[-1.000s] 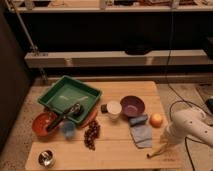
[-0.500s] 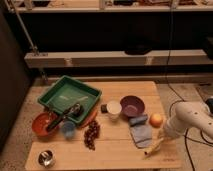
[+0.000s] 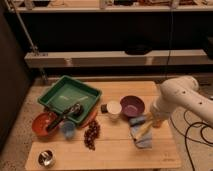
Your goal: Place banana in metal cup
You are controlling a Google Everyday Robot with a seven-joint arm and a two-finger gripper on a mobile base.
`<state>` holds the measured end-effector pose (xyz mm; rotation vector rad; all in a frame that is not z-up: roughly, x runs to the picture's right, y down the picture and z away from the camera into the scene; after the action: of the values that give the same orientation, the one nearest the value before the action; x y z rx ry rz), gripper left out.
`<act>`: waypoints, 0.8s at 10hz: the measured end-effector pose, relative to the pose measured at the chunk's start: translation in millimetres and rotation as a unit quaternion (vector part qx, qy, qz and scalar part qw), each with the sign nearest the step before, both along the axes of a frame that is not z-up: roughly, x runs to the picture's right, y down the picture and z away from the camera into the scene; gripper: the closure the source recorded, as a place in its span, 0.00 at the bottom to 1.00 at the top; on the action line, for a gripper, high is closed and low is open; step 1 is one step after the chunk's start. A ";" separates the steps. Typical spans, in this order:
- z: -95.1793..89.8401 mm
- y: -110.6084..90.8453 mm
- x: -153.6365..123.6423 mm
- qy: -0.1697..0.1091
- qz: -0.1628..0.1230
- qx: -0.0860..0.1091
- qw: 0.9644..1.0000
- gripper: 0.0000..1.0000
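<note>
- The metal cup (image 3: 46, 158) sits at the near left corner of the table (image 3: 115, 156), well apart from the banana.
- The banana (image 3: 143, 130) is on the right side, tilted over a blue cloth (image 3: 142, 141). It looks small, light, hard and smooth, so it could slip. The middle looks like the best place to hold it.
- The gripper (image 3: 151, 121) is right by the banana's top end. It is closed.
- Farther back are a white cup (image 3: 114, 109) and a purple bowl (image 3: 132, 106).
</note>
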<state>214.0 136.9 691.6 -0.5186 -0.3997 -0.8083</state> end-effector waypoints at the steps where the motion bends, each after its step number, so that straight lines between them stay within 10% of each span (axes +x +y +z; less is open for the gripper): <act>1: -17.1 -24.3 -36.5 -0.013 -0.025 0.021 0.999 1.00; 5: -43.2 -50.2 -129.7 -0.097 -0.081 0.082 0.989 1.00; 8: -45.6 -50.1 -139.5 -0.109 -0.091 0.088 0.986 1.00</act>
<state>74.5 86.8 646.0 -0.3051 -0.4818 -1.0722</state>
